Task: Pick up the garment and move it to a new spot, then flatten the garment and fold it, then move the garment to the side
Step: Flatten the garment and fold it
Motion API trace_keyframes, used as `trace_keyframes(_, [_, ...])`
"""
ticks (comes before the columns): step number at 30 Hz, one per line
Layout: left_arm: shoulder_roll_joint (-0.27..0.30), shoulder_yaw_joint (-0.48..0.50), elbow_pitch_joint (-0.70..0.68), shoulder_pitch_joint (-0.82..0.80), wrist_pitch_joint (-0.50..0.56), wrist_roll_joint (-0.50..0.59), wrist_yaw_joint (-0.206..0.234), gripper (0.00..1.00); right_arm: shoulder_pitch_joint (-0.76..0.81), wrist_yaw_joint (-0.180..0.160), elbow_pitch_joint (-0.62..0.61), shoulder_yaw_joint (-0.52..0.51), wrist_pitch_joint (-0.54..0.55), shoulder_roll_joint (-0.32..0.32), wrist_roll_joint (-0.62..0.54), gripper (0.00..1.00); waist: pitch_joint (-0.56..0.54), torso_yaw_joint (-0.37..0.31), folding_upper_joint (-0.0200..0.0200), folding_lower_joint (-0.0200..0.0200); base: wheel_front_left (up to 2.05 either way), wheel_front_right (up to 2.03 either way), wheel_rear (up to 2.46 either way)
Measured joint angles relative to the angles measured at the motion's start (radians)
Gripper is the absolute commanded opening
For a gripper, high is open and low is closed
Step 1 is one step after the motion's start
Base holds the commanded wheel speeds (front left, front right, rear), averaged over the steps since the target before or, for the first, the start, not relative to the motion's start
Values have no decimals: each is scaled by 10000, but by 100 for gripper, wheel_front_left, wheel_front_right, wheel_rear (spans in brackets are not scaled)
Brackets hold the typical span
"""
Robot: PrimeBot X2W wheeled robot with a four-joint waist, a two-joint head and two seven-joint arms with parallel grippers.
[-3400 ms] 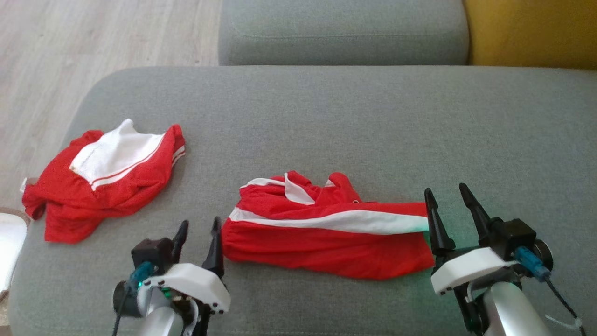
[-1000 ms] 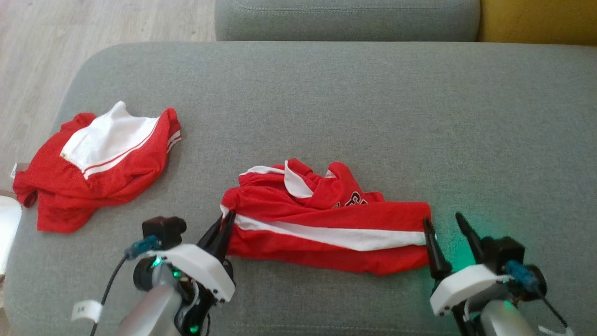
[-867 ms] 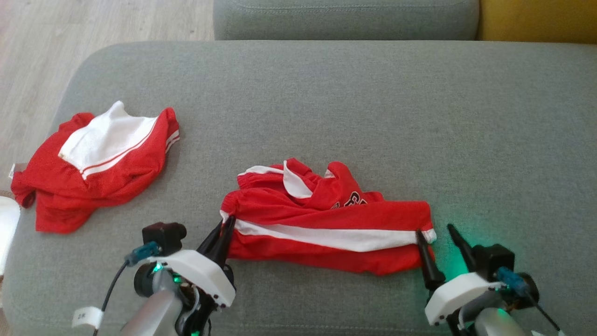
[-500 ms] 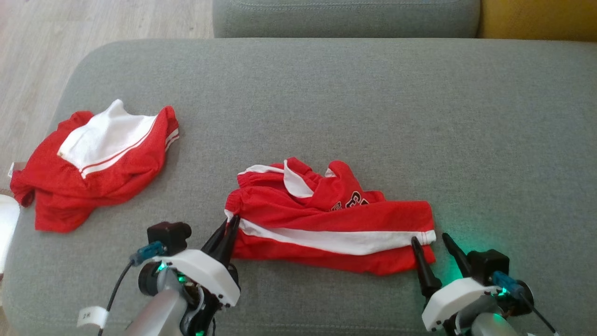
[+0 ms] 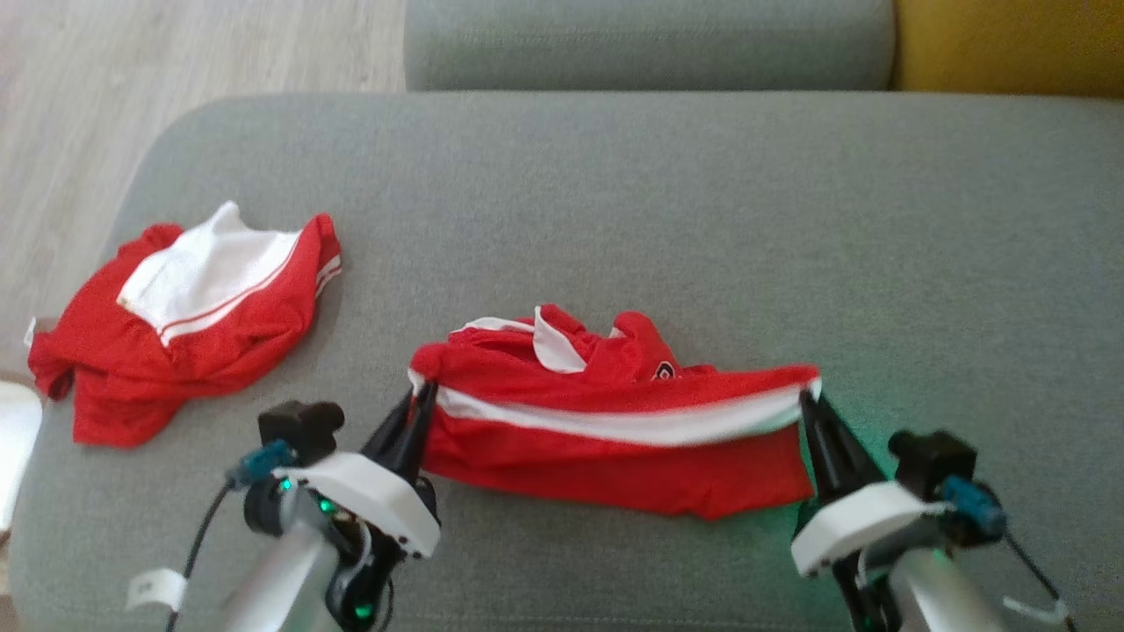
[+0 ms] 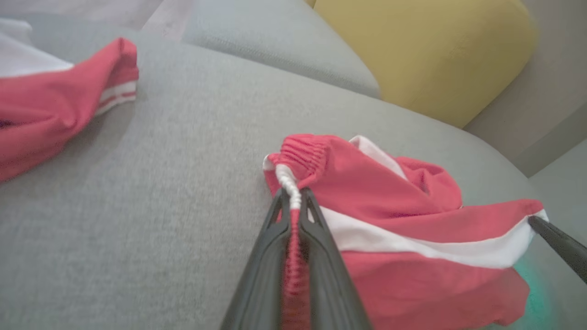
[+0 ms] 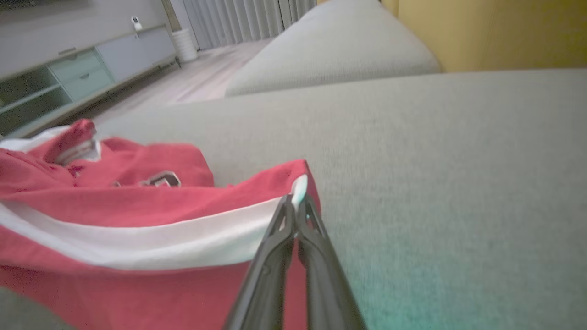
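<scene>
The red shorts [image 5: 615, 456] are lying limp near the front edge of the grey sofa seat [image 5: 667, 202], and I am pinching both ends of their white stripe [image 5: 615, 427], left hand [image 5: 420, 392] closed on the elastic waistband [image 6: 302, 156], right hand [image 5: 806, 400] closed on the hem [image 7: 300, 187], expecting light, sagging cloth.

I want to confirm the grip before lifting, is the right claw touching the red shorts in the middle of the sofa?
Touching. In the right wrist view the right claw is pinched shut on the red shorts at the white-striped hem corner.
</scene>
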Motion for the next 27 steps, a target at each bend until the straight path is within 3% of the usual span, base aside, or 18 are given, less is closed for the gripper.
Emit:
trace_keyframes(7, [828,483,-1104,-598,2,869,-13,0,-831,0,-1540,-17,2,-2,303,0,-555,-115,0,0,0,0,0])
trace_keyframes(15, [1674,675,-2150,-3970,976,1356,13,0,-3758,0,-2920,-211,606,-416,399,0,29,121,0,0,0,0,0])
trace_keyframes(20, [1916,518,-1856,-5299,1469,2197,253,0,-5480,0,-2627,-44,700,-846,245,0,528,227,0,0,0,0,0])
trace_keyframes(27, [1338,740,-556,-7704,953,2362,692,0,-8628,0,-405,-274,297,-951,-593,0,1751,316,0,0,0,0,0])
